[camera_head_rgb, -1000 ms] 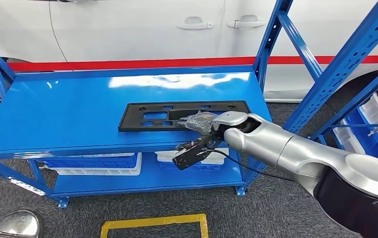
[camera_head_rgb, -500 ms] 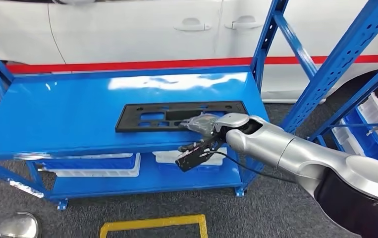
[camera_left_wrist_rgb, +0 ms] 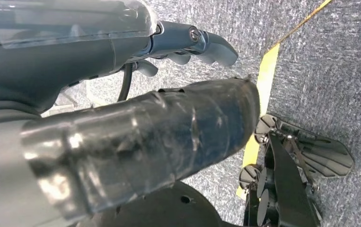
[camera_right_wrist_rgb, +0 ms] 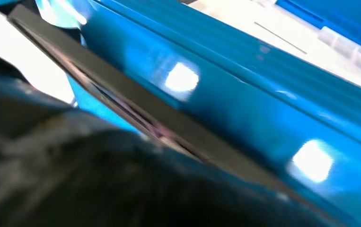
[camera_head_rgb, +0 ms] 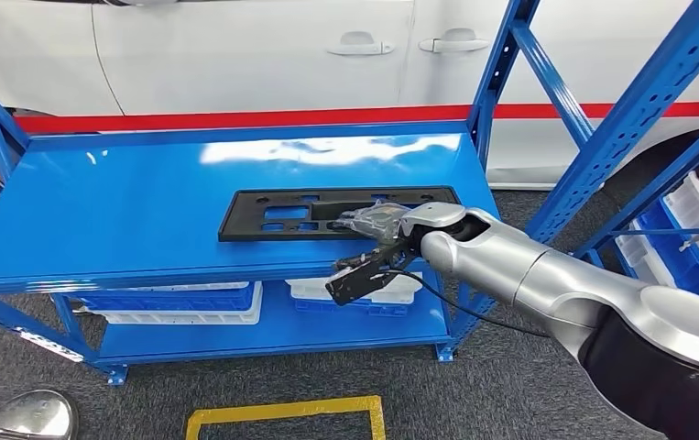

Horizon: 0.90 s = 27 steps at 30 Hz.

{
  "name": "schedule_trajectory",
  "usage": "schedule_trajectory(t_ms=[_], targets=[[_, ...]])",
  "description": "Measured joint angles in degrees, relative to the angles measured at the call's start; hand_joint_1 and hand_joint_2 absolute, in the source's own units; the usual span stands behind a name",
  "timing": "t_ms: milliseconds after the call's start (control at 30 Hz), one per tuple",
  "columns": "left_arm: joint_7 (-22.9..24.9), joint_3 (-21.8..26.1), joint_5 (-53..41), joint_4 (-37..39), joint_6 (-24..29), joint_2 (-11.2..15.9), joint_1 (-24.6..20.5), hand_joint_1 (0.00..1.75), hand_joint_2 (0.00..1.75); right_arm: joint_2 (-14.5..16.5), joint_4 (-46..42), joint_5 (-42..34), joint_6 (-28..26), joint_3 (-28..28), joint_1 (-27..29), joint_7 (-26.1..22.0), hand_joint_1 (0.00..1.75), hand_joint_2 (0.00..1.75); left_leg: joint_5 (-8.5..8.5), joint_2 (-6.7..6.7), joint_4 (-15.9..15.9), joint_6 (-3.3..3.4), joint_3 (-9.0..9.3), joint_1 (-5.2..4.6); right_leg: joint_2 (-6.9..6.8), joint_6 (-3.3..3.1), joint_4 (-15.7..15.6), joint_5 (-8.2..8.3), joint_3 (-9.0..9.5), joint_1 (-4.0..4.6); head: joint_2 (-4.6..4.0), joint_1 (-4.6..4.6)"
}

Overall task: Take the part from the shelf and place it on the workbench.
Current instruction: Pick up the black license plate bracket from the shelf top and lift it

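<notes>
The part, a flat black plate (camera_head_rgb: pixel 281 215) with cut-out openings, lies on the top board of the blue shelf (camera_head_rgb: pixel 125 202), towards its front right. My right hand (camera_head_rgb: pixel 377 222), in a clear cover, lies over the plate's front edge near its right end and grips it there. In the right wrist view the plate's thin dark edge (camera_right_wrist_rgb: pixel 136 106) runs just past my blurred dark hand (camera_right_wrist_rgb: pixel 98 184), above the shelf's blue lip. My left hand (camera_left_wrist_rgb: pixel 121 142) hangs over the grey carpet with its fingers apart and nothing in it.
White trays (camera_head_rgb: pixel 180 302) sit on the lower board. Slanted blue uprights (camera_head_rgb: pixel 602 137) stand at the right, with more white bins (camera_head_rgb: pixel 693 220) behind them. A white car (camera_head_rgb: pixel 235 55) fills the background. A yellow floor marking (camera_head_rgb: pixel 286 412) lies in front of the shelf.
My right wrist has risen a little at the shelf's front edge while the hand stayed on the plate. The plate has not visibly moved.
</notes>
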Motion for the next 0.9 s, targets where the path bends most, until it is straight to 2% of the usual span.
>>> schedule_trajectory(t_ms=[67,133,167,233,267,300,333,400,433,467,567,633,667,733,767,800,833,900], targets=[[0.00,0.05,-0.11,0.00,-0.03,0.02,-0.04,0.00,0.00,-0.08,0.28,0.02,0.03,-0.15,-0.14,-0.05,0.00,0.00,-0.03,0.01,-0.05,-0.67,-0.04,0.04,0.00,-0.53,-0.44,0.26,0.07,-0.01,0.00,0.00],[0.01,0.09,-0.20,0.00,-0.09,0.07,-0.03,0.00,0.00,-0.15,0.51,0.04,0.15,-0.28,-0.43,-0.06,0.00,0.00,-1.50,0.04,1.89,-1.15,-0.82,0.01,-0.07,-1.34,-1.09,0.64,0.39,-0.33,0.00,-0.03],[0.02,0.11,-0.23,0.00,-0.13,0.09,-0.01,0.00,0.00,-0.15,0.59,0.04,0.21,-0.35,-0.57,-0.07,0.00,0.00,-3.10,0.06,4.56,-1.27,-1.97,0.03,-0.11,-1.69,-1.32,0.78,0.51,-0.46,-0.01,-0.05],[0.03,0.14,-0.29,0.00,-0.21,0.10,0.03,0.00,0.00,-0.14,0.73,0.12,0.33,-0.40,-0.62,-0.08,0.00,0.00,-6.60,0.06,11.81,-1.43,-5.23,0.03,-0.12,-2.07,-1.31,0.79,0.47,-0.29,-0.01,-0.08],[0.03,0.14,-0.33,0.00,-0.26,0.10,0.03,0.00,0.00,-0.14,0.80,0.20,0.38,-0.41,-0.52,-0.08,0.00,0.00,-7.43,0.07,14.52,-1.53,-6.50,0.03,-0.13,-2.11,-1.22,0.75,0.43,-0.24,-0.01,-0.07],[0.03,0.15,-0.36,0.00,-0.28,0.10,0.03,0.00,0.00,-0.14,0.88,0.28,0.42,-0.41,-0.43,-0.08,0.00,0.00,-7.21,0.08,15.38,-1.62,-6.92,0.04,-0.13,-2.11,-1.11,0.70,0.40,-0.21,-0.01,-0.07],[0.03,0.16,-0.39,0.00,-0.31,0.10,0.04,0.00,0.00,-0.15,0.96,0.36,0.42,-0.42,-0.41,-0.08,0.00,0.00,-5.91,0.10,13.95,-1.66,-6.24,0.08,-0.12,-2.04,-0.95,0.62,0.38,-0.23,0.00,-0.07],[0.03,0.19,-0.42,0.00,-0.33,0.11,0.03,0.00,0.00,-0.16,1.05,0.51,0.42,-0.45,-0.49,-0.08,0.00,0.00,-2.34,0.13,6.92,-1.58,-2.76,0.17,-0.08,-1.69,-0.45,0.28,0.32,-0.24,0.00,-0.07],[0.02,0.21,-0.44,0.00,-0.35,0.11,0.01,0.00,0.00,-0.21,1.09,0.59,0.40,-0.48,-0.59,-0.08,0.00,0.00,-1.25,0.11,3.65,-1.44,-1.16,0.12,-0.06,-1.42,-0.05,0.06,0.17,-0.14,0.00,-0.05],[0.02,0.22,-0.45,0.00,-0.38,0.11,0.00,0.00,0.00,-0.25,1.13,0.66,0.39,-0.51,-0.67,-0.08,0.00,0.00,-0.84,0.07,1.66,-1.24,-0.20,0.06,-0.06,-1.15,0.23,-0.08,0.00,-0.04,0.00,-0.03],[0.03,0.25,-0.50,0.00,-0.48,0.09,-0.02,0.00,0.00,-0.35,1.22,0.77,0.37,-0.65,-0.89,-0.08,0.00,0.00,-0.74,-0.02,0.56,-0.40,0.17,-0.04,-0.04,-0.39,0.26,-0.07,-0.21,0.11,0.00,0.02],[0.03,0.26,-0.53,-0.01,-0.48,0.10,0.00,0.00,0.00,-0.53,1.28,0.76,0.36,-0.79,-1.12,-0.08,0.00,0.00,-0.35,0.07,0.01,0.32,0.36,0.13,-0.01,0.16,1.57,-1.17,-0.74,-0.05,-0.01,0.04],[0.03,0.26,-0.56,-0.01,-0.49,0.12,0.01,0.00,0.00,-0.64,1.30,0.76,0.36,-0.84,-1.26,-0.08,0.00,0.00,-0.21,0.12,-0.22,0.61,0.43,0.23,0.00,0.44,3.76,-2.54,-1.72,-0.16,-0.01,0.04],[0.03,0.26,-0.65,-0.02,-0.51,0.15,-0.01,0.00,0.00,-0.79,1.34,0.77,0.36,-0.89,-1.30,-0.08,0.00,0.00,-0.18,0.15,-0.29,0.88,0.41,0.19,-0.04,0.94,10.72,-5.88,-4.93,-0.40,-0.01,0.06],[0.03,0.26,-0.69,-0.02,-0.55,0.16,-0.01,0.00,0.00,-0.85,1.36,0.77,0.39,-0.89,-1.17,-0.08,0.00,0.00,-0.20,0.13,-0.28,0.91,0.41,0.18,-0.05,1.11,13.81,-6.85,-6.45,-0.53,-0.01,0.06],[0.03,0.26,-0.71,-0.02,-0.57,0.16,-0.01,0.00,0.00,-0.92,1.39,0.77,0.43,-0.89,-1.01,-0.08,0.00,0.00,-0.22,0.10,-0.28,0.93,0.44,0.17,-0.05,1.18,15.25,-6.81,-7.26,-0.62,-0.01,0.07],[0.02,0.27,-0.72,-0.02,-0.58,0.16,0.00,0.00,0.00,-1.01,1.41,0.77,0.46,-0.90,-0.91,-0.08,0.00,0.00,-0.25,0.06,-0.28,0.91,0.49,0.18,-0.06,1.16,14.62,-5.73,-7.09,-0.68,0.00,0.07],[0.02,0.28,-0.78,-0.02,-0.60,0.12,0.02,0.00,0.00,-1.14,1.43,0.77,0.51,-0.92,-0.97,-0.08,0.00,0.00,-0.36,0.01,-0.27,0.77,0.67,0.18,-0.07,0.81,7.71,-1.67,-4.09,-0.68,-0.01,0.07]])
